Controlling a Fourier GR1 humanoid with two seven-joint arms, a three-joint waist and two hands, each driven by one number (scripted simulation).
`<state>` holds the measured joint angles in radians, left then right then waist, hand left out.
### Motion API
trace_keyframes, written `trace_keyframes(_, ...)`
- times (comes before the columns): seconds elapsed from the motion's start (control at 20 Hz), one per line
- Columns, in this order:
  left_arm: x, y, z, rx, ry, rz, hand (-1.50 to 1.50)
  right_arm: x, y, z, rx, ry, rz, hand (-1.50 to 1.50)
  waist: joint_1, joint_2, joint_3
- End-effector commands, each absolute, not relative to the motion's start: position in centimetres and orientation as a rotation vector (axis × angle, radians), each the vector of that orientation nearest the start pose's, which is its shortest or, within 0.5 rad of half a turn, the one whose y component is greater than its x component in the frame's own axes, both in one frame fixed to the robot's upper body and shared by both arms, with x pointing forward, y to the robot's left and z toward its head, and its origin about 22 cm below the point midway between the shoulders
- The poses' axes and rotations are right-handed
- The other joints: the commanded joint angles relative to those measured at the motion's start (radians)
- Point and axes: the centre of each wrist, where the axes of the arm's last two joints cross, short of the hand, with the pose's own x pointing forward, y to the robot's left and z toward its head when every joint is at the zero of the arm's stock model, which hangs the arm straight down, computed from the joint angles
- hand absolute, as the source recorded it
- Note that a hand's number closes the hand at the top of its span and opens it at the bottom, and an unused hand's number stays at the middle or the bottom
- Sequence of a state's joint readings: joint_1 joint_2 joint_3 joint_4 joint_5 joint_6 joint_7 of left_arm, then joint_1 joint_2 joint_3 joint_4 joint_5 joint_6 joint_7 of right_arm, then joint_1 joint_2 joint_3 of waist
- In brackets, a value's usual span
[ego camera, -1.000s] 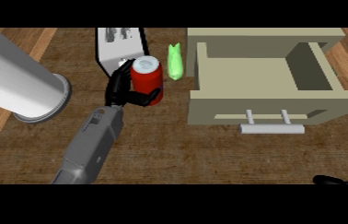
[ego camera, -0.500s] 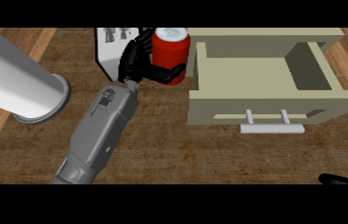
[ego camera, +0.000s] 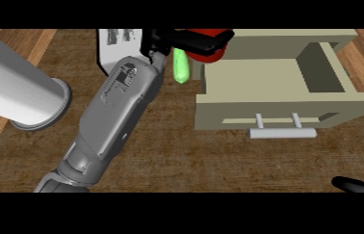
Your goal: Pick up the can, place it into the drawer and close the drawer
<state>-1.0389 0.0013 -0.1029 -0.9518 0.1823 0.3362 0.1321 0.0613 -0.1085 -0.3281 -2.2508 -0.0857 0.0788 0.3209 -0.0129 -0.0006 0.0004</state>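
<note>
While curled black fingers of the left hand (ego camera: 186,39) grip it, the smooth red can (ego camera: 210,49) overhangs the boxy drawer (ego camera: 277,79).

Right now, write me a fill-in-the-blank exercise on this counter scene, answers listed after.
1. The left robot hand is curled round the red ____.
2. The beige drawer stands ____.
3. The small object lying beside the drawer is coloured ____.
4. The drawer's handle is coloured ____.

Missing words: can; open; green; white

No text, number or brand can be read. A white box-shaped object on the counter (ego camera: 177,156) carries dark marks, too blurred to make out. The can (ego camera: 210,47) shows no legible label.
</note>
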Motion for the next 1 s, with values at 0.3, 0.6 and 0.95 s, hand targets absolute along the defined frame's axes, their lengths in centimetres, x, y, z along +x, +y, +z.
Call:
trace_keyframes(0.3, 41.3, 0.7, 23.8, -0.128, -1.697, -0.187, 1.5, 17.8, -30.4, 15.2, -0.276, -1.869, -0.069, -1.5, -0.017, 0.004, 0.0)
trace_keyframes(0.6, 42.8, -0.6, 25.9, -0.093, -1.669, -0.216, 1.5, 17.0, -30.5, 16.6, -0.299, -1.897, -0.05, -1.5, -0.041, 0.011, 0.001)
trace_keyframes(0.95, 43.2, -1.3, 24.6, -0.012, -1.676, -0.231, 1.5, 18.0, -28.9, 17.0, -0.264, -1.909, -0.045, -1.5, -0.056, 0.017, 0.001)
